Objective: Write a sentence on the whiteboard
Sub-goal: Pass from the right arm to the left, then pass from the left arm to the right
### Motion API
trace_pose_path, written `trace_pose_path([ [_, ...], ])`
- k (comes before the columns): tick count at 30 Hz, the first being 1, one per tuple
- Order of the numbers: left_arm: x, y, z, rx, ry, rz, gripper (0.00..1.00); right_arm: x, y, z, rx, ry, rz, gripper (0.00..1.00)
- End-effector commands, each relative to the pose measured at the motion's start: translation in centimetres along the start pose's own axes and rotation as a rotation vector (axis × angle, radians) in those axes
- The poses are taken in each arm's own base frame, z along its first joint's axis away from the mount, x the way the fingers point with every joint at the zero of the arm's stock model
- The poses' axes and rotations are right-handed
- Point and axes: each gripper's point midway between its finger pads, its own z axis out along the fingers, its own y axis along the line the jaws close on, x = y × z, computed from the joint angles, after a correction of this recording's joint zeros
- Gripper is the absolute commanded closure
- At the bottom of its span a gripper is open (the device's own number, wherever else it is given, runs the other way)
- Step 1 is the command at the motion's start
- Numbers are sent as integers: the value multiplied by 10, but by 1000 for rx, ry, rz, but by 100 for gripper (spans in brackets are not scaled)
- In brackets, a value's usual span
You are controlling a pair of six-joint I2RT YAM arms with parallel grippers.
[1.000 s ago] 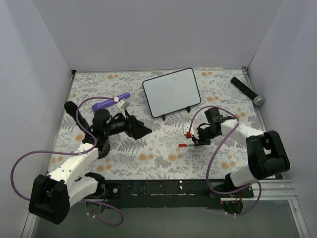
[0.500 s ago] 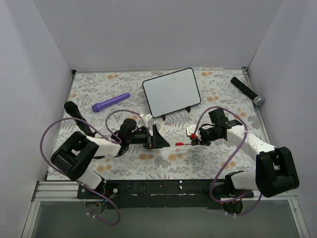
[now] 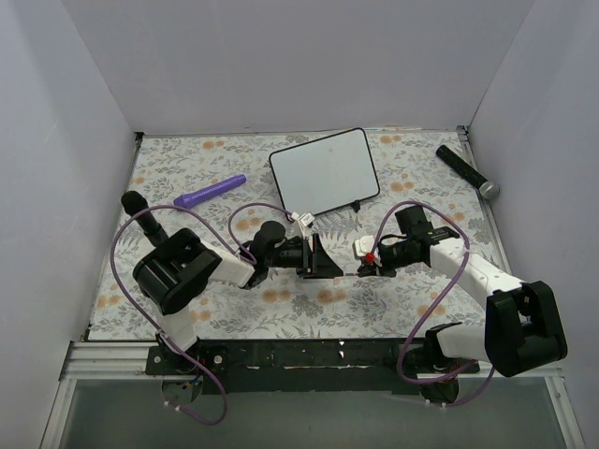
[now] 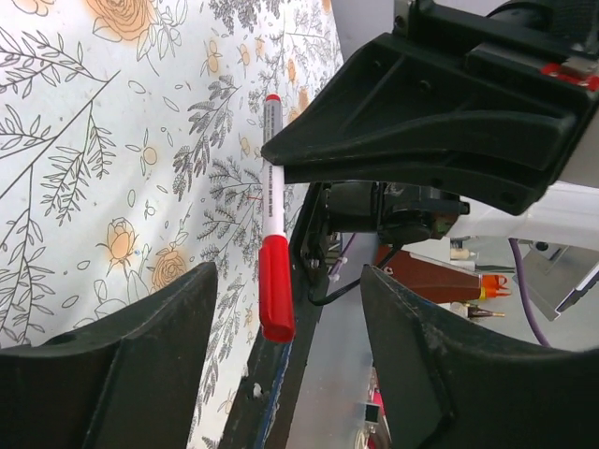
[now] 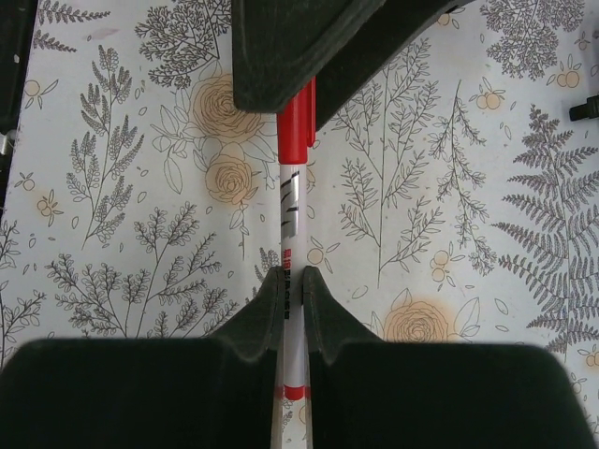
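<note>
Fingers [image 5: 251,313] of the right gripper [image 5: 290,281] were pinched tight on the white barrel of a marker pen [image 5: 291,210], holding it over the flowered table [image 3: 168,168] with its red cap [image 4: 275,285] pointing towards the left arm. Fingers [image 4: 140,355] of the left gripper [image 4: 285,281] stood partly apart on either side of that cap. The left wrist view showed a gap on each side, so they gripped nothing. Both grippers met nose to nose near the middle of the table, a little towards its near edge. The whiteboard [image 3: 325,174] leaned on its wire stand [image 3: 357,204] by the far edge, about midway along it, well apart from both grippers. A purple torch-shaped thing [image 3: 209,192] lay towards the far left corner, and a black cylinder with a grey end [image 3: 466,172] lay near the far right corner.
</note>
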Motion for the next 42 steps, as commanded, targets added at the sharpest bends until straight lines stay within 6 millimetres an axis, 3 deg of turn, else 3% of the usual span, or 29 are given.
trace_pose_path([
  [1, -2, -7, 12, 16, 5, 11, 47, -9, 6, 0, -17, -40, -17, 99],
  [12, 2, -10, 17, 15, 36, 33, 100, -7, 4, 1, -8, -32, -6, 99],
  [13, 2, -12, 16, 19, 39, 48, 100, -7, 4, 1, -4, -33, 16, 97],
  [15, 3, -12, 13, 21, 40, 97, 100, -11, 4, 1, -5, -49, 36, 77],
  [16, 7, -7, 10, 0, 43, 114, 100, -13, 6, 1, -13, -59, 36, 51],
  [17, 0, -10, 5, -7, -1, 222, 100, -15, 7, 0, -17, -69, 39, 38],
  [19, 6, -2, -8, -41, -32, 306, 100, -23, 12, -1, -31, -114, 33, 17],
  [21, 2, -14, -20, -24, -85, 442, 100, -33, 16, -2, -41, -166, 35, 11],
  [23, 12, -14, -29, -8, -87, 517, 100, -40, 20, -4, -56, -203, 36, 9],
  [24, 11, -29, -34, 35, -111, 563, 100, -48, 23, -5, -72, -246, 41, 9],
  [27, 23, -39, -45, 93, -126, 609, 100, -65, 30, -7, -117, -336, 58, 9],
  [28, 21, -51, -48, 140, -159, 643, 100, -71, 30, -9, -126, -361, 64, 9],
  [33, 23, -63, -56, 202, -223, 654, 100, -97, 35, -15, -176, -506, 125, 9],
  [42, 21, -76, -58, 263, -279, 631, 100, -103, 33, -14, -220, -560, 244, 18],
])
